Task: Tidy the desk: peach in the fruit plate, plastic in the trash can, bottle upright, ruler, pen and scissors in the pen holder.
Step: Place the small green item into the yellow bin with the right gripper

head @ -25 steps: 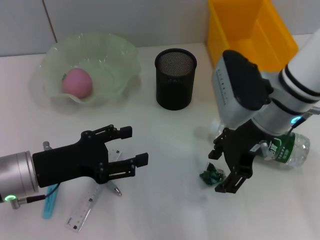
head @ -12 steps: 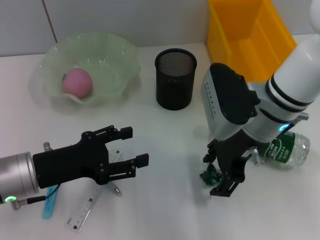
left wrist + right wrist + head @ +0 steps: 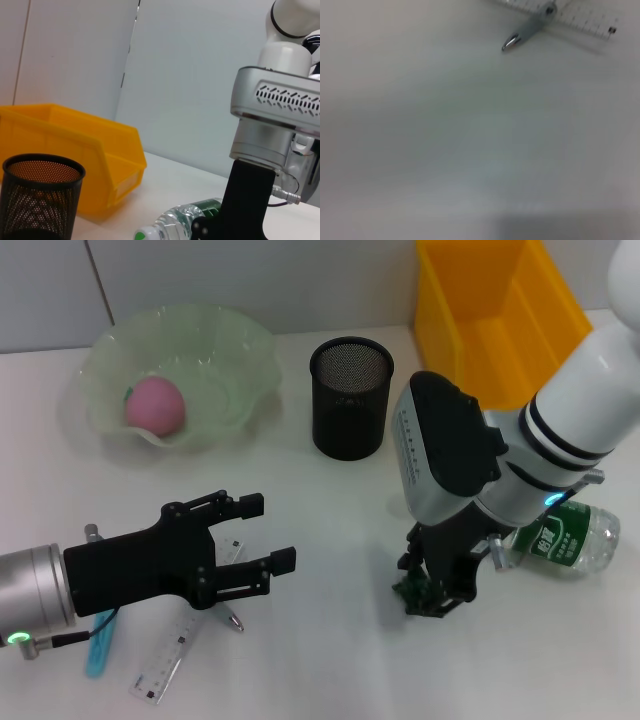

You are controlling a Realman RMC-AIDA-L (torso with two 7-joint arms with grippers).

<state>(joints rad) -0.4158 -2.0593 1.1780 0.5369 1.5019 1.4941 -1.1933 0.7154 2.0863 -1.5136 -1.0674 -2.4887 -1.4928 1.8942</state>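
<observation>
Peach point(image 3: 154, 405) sits in fruit plate point(image 3: 235, 350); right claw point(image 3: 432, 590) closes around green plastic point(image 3: 412, 589).

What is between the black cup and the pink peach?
Only the wavy rim of the fruit plate and bare table; nothing else sits between the pen holder and the peach, seen in the head view.

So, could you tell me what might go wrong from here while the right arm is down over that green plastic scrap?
The right gripper is low over the crumpled plastic, which is small and mostly hidden, so the fingers might pinch only an edge and drop it before the yellow bin. The bottle lies on its side right beside that arm; a swing could set it rolling. The left gripper hovers open near the ruler.
</observation>
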